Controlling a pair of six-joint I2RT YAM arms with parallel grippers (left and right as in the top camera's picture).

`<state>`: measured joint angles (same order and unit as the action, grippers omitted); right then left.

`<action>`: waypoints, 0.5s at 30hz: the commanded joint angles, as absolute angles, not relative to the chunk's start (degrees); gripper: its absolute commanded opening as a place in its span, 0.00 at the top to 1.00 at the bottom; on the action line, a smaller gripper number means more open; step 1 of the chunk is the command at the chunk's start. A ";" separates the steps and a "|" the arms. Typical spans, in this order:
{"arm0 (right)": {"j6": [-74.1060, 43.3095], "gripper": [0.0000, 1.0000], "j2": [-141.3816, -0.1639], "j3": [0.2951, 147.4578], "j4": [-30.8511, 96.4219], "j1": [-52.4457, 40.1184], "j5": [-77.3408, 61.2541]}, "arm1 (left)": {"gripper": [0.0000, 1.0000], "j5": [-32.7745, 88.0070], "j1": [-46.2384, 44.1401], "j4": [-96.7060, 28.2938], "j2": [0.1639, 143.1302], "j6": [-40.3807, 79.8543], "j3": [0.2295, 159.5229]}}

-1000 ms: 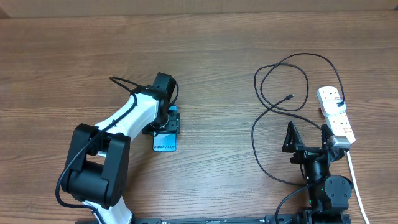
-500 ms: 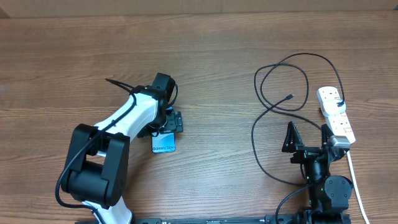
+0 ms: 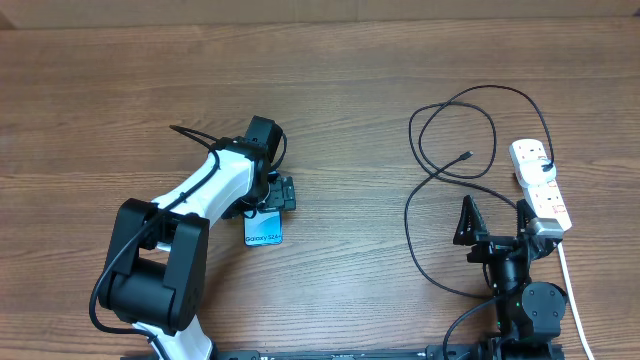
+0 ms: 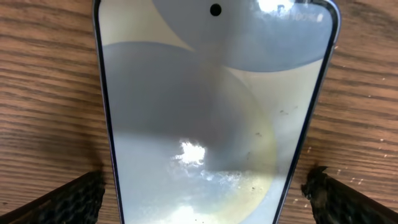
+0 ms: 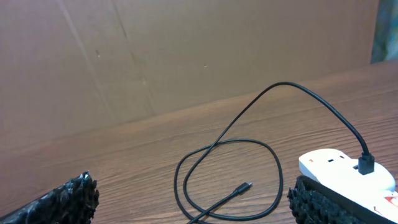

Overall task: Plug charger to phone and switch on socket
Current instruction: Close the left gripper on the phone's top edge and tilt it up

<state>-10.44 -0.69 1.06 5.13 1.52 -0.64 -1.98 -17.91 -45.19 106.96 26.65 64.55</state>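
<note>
Phone (image 3: pixel 265 232), charger (image 3: pixel 466 156), socket (image 3: pixel 540 186): one each; two pairs of jaws, both spread wide, gripping nothing.

phone (image 3: pixel 264 231): overhead, mostly hidden beneath the left pincer (image 3: pixel 270 198); one end pokes out.
phone ends, wrist view: cut off by the top and bottom edges.
left fingertips (image 4: pixel 68 202): only their tips show, in the bottom corners.
socket (image 5: pixel 339 168): partly behind the right pincer's (image 5: pixel 199 202) finger and cut by the edge; switch positions too small to tell.
charger (image 5: pixel 224 162): loop runs off the bottom edge between the fingers.
</note>
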 commanded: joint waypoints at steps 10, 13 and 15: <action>-9.96 0.00 -0.19 0.45 4.82 1.78 -0.69 | 0.00 -5.04 -18.04 -44.23 113.73 26.06 64.86; -9.98 0.00 -0.19 0.45 4.82 1.78 -0.69 | 0.00 -4.84 -18.02 -44.56 116.75 25.71 64.86; -9.98 0.00 -0.19 0.45 4.82 1.78 -0.69 | 0.00 -4.80 -18.02 -44.88 118.10 25.71 64.86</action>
